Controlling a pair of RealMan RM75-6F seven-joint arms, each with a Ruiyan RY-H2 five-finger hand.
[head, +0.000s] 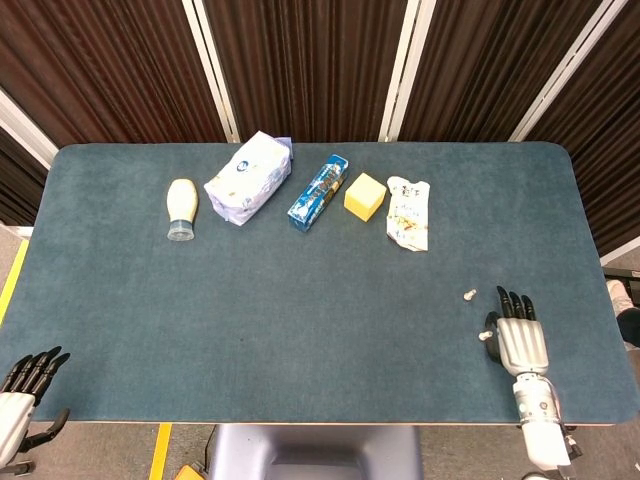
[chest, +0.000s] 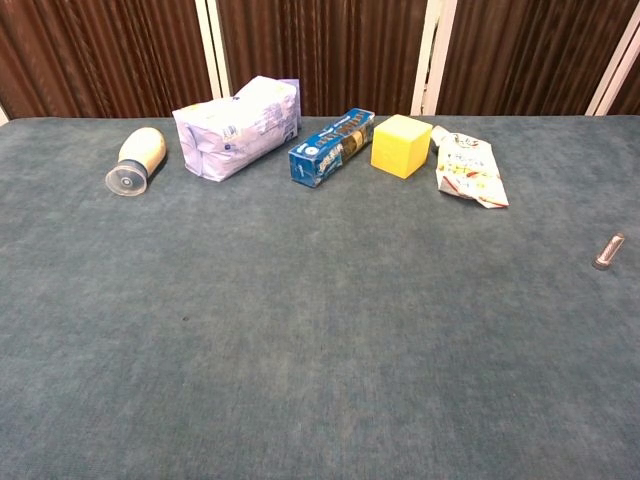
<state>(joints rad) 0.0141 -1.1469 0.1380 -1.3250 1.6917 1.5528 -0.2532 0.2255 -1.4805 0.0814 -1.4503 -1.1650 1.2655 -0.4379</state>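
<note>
While both hands sit at the near edge, these lines give the layout.

Right hand: the right hand (head: 521, 341) lies low over the near right part of the tabletop (head: 300, 330), palm down, fingers (head: 513, 302) straight, a little apart, pointing toward the far edge, holding nothing.

Small pin: a small pin (head: 468, 295), metal by the look of it, lies on the cloth just beyond and to the left of those fingers, apart from them; the chest view shows it at the right edge (chest: 608, 251), long axis slanting away, though it is too small to name surely.

Left hand: the left hand (head: 25, 385) hangs off the near left corner, fingers spread and empty, well apart from the pin.

Nearer hand: the right, plainly.

Far row: bottle (head: 181, 208), white bag (head: 249, 177), blue box (head: 318, 191), yellow block (head: 365, 196), crumpled wrapper (head: 409, 212).
</note>
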